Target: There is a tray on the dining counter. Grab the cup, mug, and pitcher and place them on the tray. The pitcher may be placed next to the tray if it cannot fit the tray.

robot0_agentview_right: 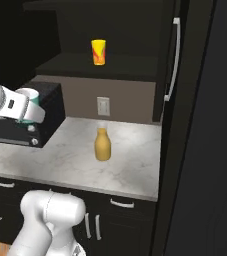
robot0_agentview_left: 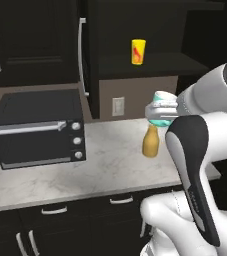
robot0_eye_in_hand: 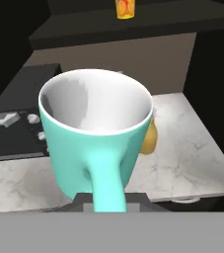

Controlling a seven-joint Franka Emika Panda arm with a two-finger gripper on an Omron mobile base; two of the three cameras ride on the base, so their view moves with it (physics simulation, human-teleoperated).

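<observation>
My gripper (robot0_agentview_left: pixel 159 112) is shut on the handle of the teal mug (robot0_agentview_left: pixel 162 101), which hangs upright in the air above the marble counter (robot0_agentview_left: pixel 105 167). In the hand view the mug (robot0_eye_in_hand: pixel 96 133) faces me with its pale inside showing, its handle running down between my fingers. The amber pitcher (robot0_agentview_left: pixel 151 141) stands on the counter just below and beyond the mug, and is half hidden behind it in the hand view (robot0_eye_in_hand: pixel 151 136). Up on a dark shelf stands the yellow cup (robot0_agentview_left: pixel 138 52) with its red mark. The tray and the dining counter are out of view.
A black toaster oven (robot0_agentview_left: pixel 37 127) stands on the left of the counter. A wall outlet (robot0_agentview_right: pixel 103 106) sits behind the pitcher. A tall dark cabinet with a long silver handle (robot0_agentview_right: pixel 172 60) bounds the counter on the right. Dark drawers run below the counter edge.
</observation>
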